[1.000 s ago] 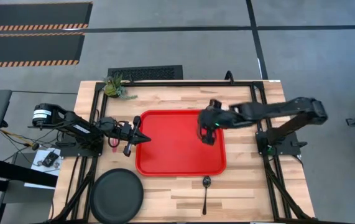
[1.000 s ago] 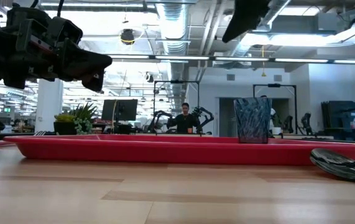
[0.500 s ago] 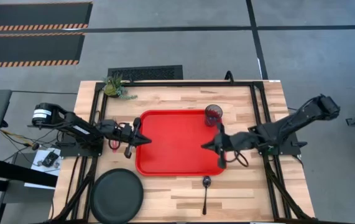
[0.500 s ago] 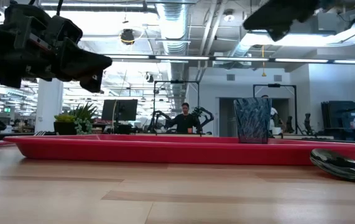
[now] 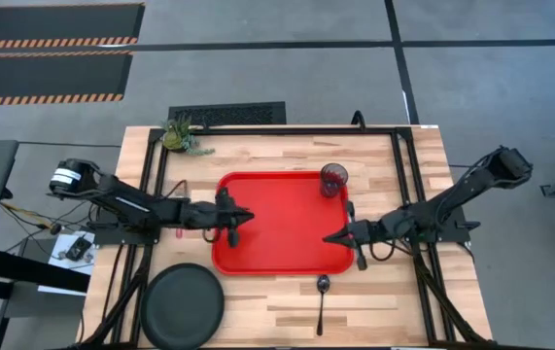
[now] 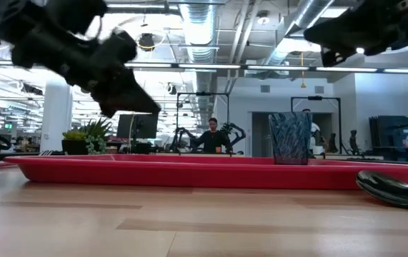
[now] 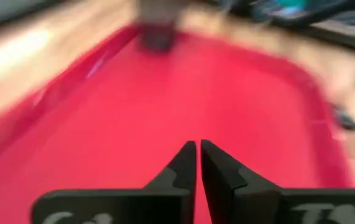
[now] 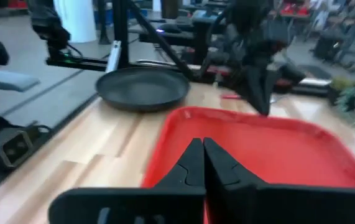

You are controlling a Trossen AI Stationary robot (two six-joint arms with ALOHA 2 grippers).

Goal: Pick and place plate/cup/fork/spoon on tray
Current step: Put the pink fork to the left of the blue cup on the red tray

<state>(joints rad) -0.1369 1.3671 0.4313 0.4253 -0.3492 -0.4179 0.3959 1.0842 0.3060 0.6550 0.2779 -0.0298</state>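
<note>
Overhead and level views of the desk (image 5: pixel 394 165). The cup (image 5: pixel 333 179) already stands upright in the far right corner of the tray (image 5: pixel 277 233); the plate (image 5: pixel 182 303), spoon (image 5: pixel 322 299) and fork (image 5: pixel 178 231) remain off it.

Left end effector (image 5: pixel 248 216): fingers pressed together, empty, poised over the tray's left part. Right end effector (image 5: pixel 329 237): likewise closed and empty, over the tray's right edge.

Key relation: the spoon lies on the bare desk just beside the tray's near edge, below the right end effector in the overhead view, its bowl toward the tray and its handle running straight away toward the desk's near edge. The right arm is clearly the nearer, so the spoon is probably its next pick, with fingers opened across the handle. The plate sits at the near left corner, closer to the left arm; the fork shows only as a red sliver under that arm.
</note>
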